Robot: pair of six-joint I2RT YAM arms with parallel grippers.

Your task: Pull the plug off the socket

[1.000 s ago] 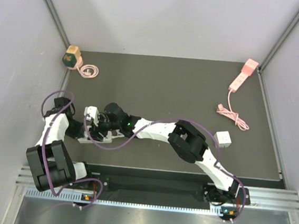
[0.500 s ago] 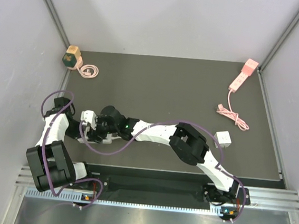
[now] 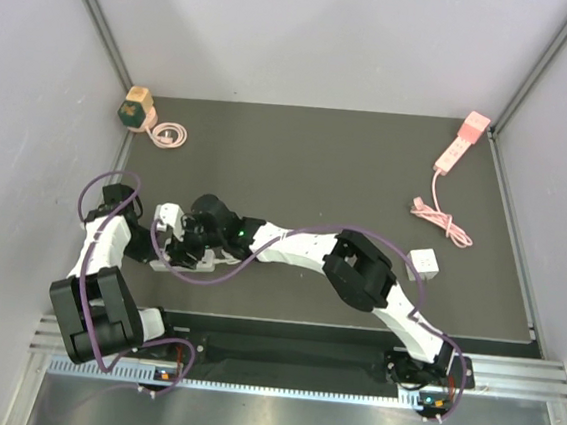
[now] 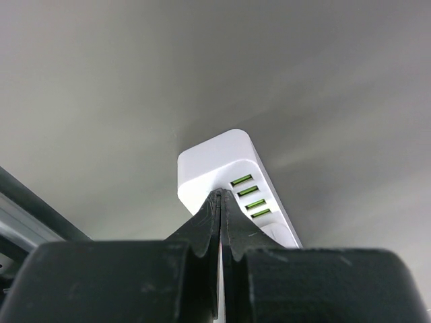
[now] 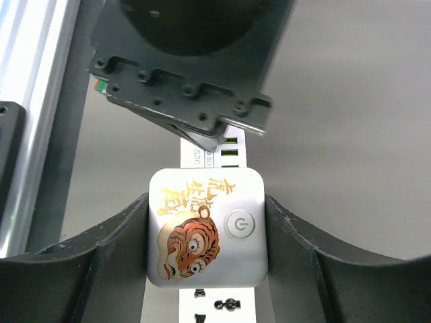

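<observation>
Gripping the white square plastic plug (image 5: 207, 229) with the tiger picture, my right end effector (image 5: 205, 202) stands about half open, one finger flat against each side of it. The plug is seated in the long white plastic power strip (image 5: 232, 156) with green USB ports, which lies toward eight o'clock on the dark table (image 3: 318, 166). My left end effector (image 4: 219, 202) is fully closed and empty. As far as I can tell, its tips press on the strip's end at twelve o'clock of the plug.

To do this well, I judge I should pull straight off the strip's face without rocking, with the left pinning the strip so it does not lift too.

Gold Chinese characters sit above the tiger, but I cannot make them out. The round button carries a power symbol. Small print on the strip starts "S20", and the rest is hidden.
</observation>
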